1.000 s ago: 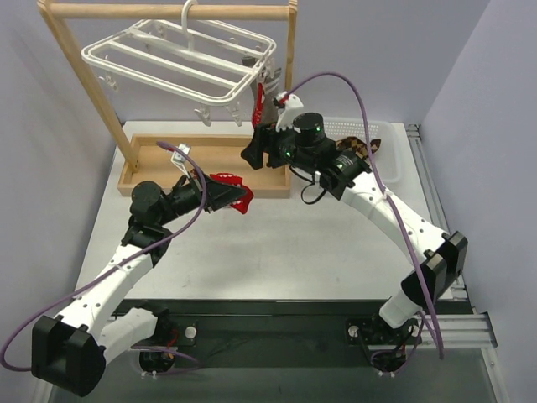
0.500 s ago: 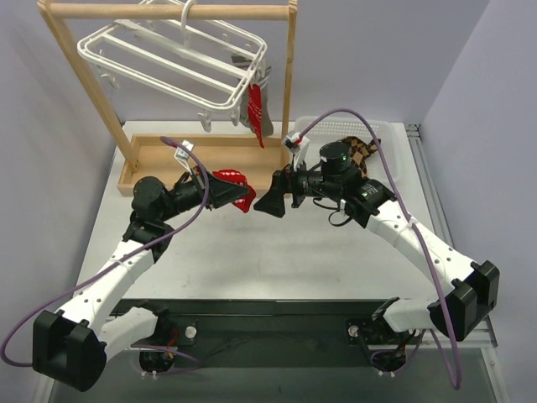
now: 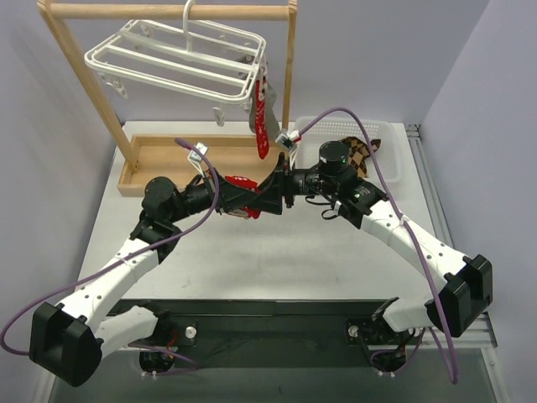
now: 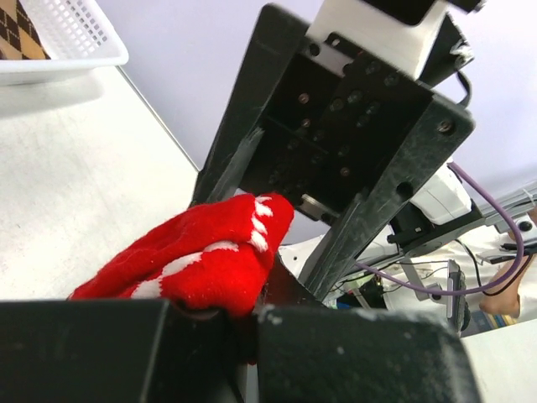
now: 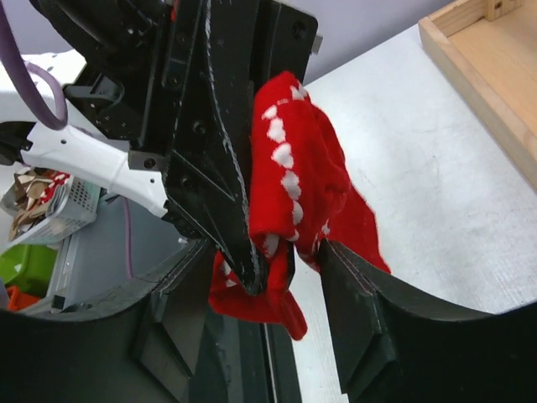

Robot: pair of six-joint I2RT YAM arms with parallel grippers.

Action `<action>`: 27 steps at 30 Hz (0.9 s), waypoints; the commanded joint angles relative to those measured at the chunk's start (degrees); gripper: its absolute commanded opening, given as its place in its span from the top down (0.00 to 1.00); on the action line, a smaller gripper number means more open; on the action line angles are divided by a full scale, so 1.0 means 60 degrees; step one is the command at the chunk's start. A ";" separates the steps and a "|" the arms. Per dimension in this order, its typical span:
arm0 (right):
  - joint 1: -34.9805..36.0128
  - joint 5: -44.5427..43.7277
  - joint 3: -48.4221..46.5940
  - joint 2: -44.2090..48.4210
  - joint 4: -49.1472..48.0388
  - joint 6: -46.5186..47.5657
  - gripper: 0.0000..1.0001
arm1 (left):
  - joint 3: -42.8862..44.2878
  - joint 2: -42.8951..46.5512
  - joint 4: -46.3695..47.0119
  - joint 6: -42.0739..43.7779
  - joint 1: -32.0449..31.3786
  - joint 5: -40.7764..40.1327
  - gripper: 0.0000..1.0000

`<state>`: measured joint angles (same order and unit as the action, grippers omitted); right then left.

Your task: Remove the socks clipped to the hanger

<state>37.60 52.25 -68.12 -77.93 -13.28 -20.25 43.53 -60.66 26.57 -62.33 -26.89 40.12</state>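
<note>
Table: 1, grey top.
- Wooden rack: 1, on the far edge toward the far left corner. Its tray base sits flat on the table.
- Arms: 2, reaching in from the near edge. They meet at mid-table, just in front of the near rim of the tray base.
- Hanger: 1, white, hooked on the top bar of the wooden rack and tilted. Its right end is lower than its left.
- Basket: 1, white, at the far right corner.

Socks visible: 4.
- 2 are clipped at the hanger's right end, over the right end of the tray base: 1 hanging red sock and 1 grey sock, touching it behind and on its right.
- 1 argyle sock lies in the basket, partly hidden by the right arm.
- 1 held red sock with white marks is off the hanger and above the table at mid-table.

Left gripper: clamped on the held red sock. The toe end sticks out past its tips.

Right gripper: nose to nose with the left gripper. Its 2 fingers are spread, 1 on each side of the held red sock and the left fingertip. I can't tell if the pads touch the fabric.
</note>
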 commanded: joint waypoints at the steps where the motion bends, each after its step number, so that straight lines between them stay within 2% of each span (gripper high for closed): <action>1: 0.0075 0.0564 0.0468 0.0360 -0.0644 -0.0024 0.45 | 0.0655 0.0135 0.0259 0.0104 -0.0044 -0.0168 1.00; 2: 0.0075 0.0622 0.0527 0.0405 -0.0571 0.0078 0.39 | 0.0626 0.0135 0.0260 0.0104 -0.0044 -0.0168 1.00; 5: 0.0119 0.0682 0.0747 0.0493 -0.0512 0.0137 0.31 | 0.0612 0.0164 0.0230 0.0119 -0.0044 -0.0139 1.00; 9: 0.0119 0.0506 0.0776 0.0376 -0.0540 0.0021 0.37 | 0.0641 0.0194 0.0201 0.0134 -0.0059 -0.0153 1.00; 15: 0.0134 0.0287 0.0791 0.0362 -0.1405 -0.0448 0.44 | 0.0612 0.0223 0.0099 0.0163 -0.0088 -0.0124 1.00; 18: 0.0163 0.0257 0.0718 0.0347 -0.1508 -0.0565 0.69 | 0.0611 0.0208 0.0099 0.0163 -0.0102 -0.0168 1.00; 19: 0.0149 0.0228 0.0718 0.0332 -0.1377 -0.0551 0.86 | 0.0641 0.0208 0.0099 0.0163 -0.0102 -0.0182 1.00; 21: 0.0149 0.0024 0.0718 0.0361 -0.1114 -0.0434 1.00 | 0.0670 0.0194 0.0099 0.0192 -0.0102 -0.0182 1.00; 22: 0.0134 -0.0065 0.0733 0.0405 -0.0779 -0.0260 1.00 | 0.0728 0.0194 0.0070 0.0207 -0.0102 -0.0197 0.97; 25: 0.0046 -0.0502 0.0864 0.0552 -0.0280 -0.0038 1.00 | 0.0772 0.0354 -0.0485 0.0528 -0.0073 -0.0503 0.75; 26: -0.0070 -0.0665 0.0879 0.0566 -0.0118 0.0064 1.00 | 0.0874 0.0514 -0.1111 0.0906 -0.0059 -0.0664 0.58; 27: -0.0144 -0.0797 0.0865 0.0610 0.0014 0.0079 1.00 | 0.0933 0.0603 -0.1451 0.1127 -0.0044 -0.1043 0.52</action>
<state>37.98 51.64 -63.16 -77.03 -15.94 -21.96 45.10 -60.31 24.01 -60.38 -27.09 37.80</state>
